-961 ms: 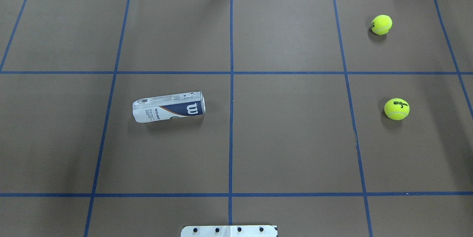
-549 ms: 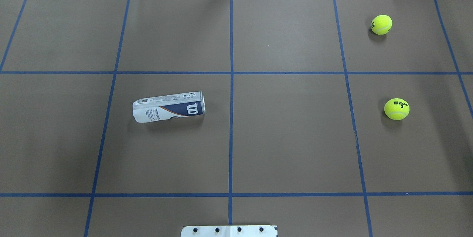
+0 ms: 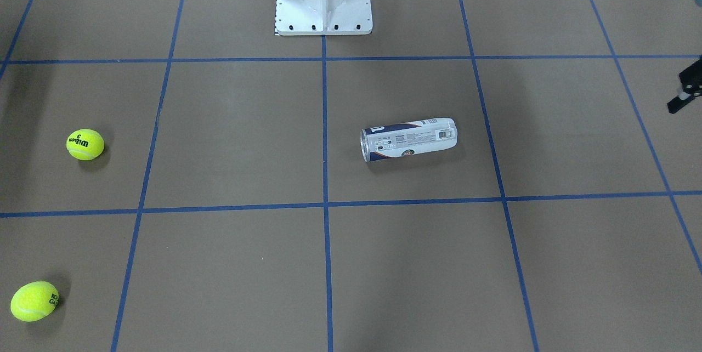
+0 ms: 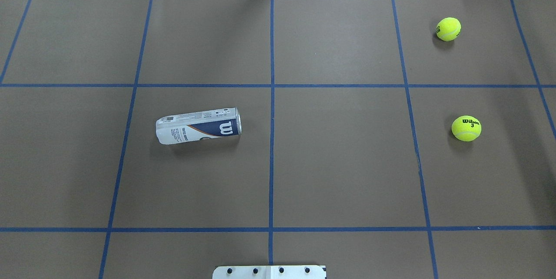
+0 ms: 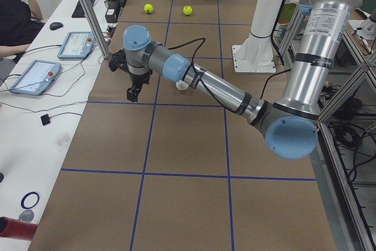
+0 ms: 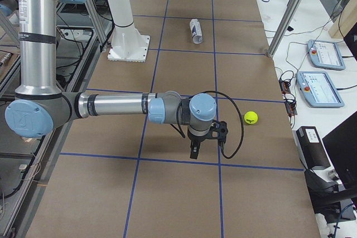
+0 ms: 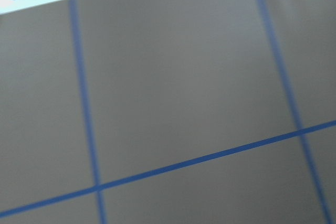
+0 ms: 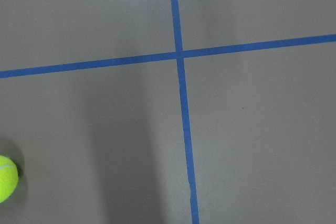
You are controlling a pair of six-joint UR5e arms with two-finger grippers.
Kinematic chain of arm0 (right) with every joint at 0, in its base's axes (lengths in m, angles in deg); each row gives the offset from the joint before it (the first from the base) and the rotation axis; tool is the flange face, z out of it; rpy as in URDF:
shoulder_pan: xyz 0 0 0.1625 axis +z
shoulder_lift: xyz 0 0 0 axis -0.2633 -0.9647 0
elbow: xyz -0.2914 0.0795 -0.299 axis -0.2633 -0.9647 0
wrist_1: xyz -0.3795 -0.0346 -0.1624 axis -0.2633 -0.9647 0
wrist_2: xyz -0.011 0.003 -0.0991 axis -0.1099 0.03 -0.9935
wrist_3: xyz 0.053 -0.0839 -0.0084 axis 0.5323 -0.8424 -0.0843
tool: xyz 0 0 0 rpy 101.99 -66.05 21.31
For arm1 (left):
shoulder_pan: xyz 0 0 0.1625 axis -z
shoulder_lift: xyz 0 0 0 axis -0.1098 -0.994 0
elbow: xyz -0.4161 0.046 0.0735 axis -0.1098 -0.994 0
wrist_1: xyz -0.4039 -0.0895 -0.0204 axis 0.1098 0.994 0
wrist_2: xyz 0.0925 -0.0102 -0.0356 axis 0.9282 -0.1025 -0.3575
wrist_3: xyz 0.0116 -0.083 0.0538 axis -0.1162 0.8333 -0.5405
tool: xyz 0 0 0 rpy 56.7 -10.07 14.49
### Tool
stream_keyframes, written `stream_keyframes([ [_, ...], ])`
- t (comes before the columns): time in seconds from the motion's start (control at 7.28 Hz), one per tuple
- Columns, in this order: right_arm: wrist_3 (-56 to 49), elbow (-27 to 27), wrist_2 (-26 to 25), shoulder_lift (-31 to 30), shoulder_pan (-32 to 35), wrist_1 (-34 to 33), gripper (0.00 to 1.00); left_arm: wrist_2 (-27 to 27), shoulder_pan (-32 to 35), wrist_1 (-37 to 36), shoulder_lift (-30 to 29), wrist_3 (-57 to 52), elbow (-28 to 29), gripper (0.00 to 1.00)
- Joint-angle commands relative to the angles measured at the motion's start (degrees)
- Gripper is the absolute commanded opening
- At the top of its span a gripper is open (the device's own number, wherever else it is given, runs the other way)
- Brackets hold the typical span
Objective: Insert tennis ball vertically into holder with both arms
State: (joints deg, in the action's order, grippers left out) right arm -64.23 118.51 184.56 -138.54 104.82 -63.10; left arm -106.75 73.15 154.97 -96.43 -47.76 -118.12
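The holder (image 4: 197, 126) lies on its side on the brown table, left of the centre line, its open end toward the centre; it also shows in the front view (image 3: 408, 139) and the right side view (image 6: 194, 30). Two tennis balls (image 4: 466, 128) (image 4: 448, 29) rest on the right side. My left gripper (image 5: 133, 94) hangs over the table's far left part, away from the holder; only its edge shows in the front view (image 3: 685, 94). My right gripper (image 6: 193, 153) hangs right of both balls (image 6: 251, 117). Both grippers are open.
The robot's white base plate (image 4: 269, 272) sits at the near edge centre. Blue tape lines divide the table into squares. Tablets (image 5: 35, 76) and a metal post (image 5: 88, 13) stand beyond the table's far edge. One ball's edge shows in the right wrist view (image 8: 5, 178).
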Motion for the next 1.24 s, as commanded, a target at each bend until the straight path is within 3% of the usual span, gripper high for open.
stream_keyframes([
  [0.0,0.16,0.08,0.2,0.06,0.0,0.07,0.99,-0.89,-10.84,-1.52,-7.23,2.29,-0.55,1.0],
  [0.14,0.24,0.08,0.2,0.06,0.0,-0.02,0.99,4.95,-15.51,-4.67,-11.96,2.2,-0.72,1.0],
  [0.27,0.24,0.08,0.2,-0.03,0.0,-0.02,0.99,15.79,-21.74,-10.36,-18.27,1.85,-0.9,1.0],
  [0.55,0.42,-0.01,0.29,-0.38,0.0,-0.02,0.99,30.77,-32.3,-20.31,-28.31,-4.69,-0.38,1.0],
  [0.82,0.42,-0.18,0.29,-0.47,0.09,-0.02,0.99,38.36,-41.7,-19.82,-29.58,-2.83,-0.64,0.99],
  [1.1,0.6,-0.18,0.38,-0.38,0.0,-0.02,0.99,50.12,-50.94,-6.35,-28.01,-0.53,4.51,1.0],
])
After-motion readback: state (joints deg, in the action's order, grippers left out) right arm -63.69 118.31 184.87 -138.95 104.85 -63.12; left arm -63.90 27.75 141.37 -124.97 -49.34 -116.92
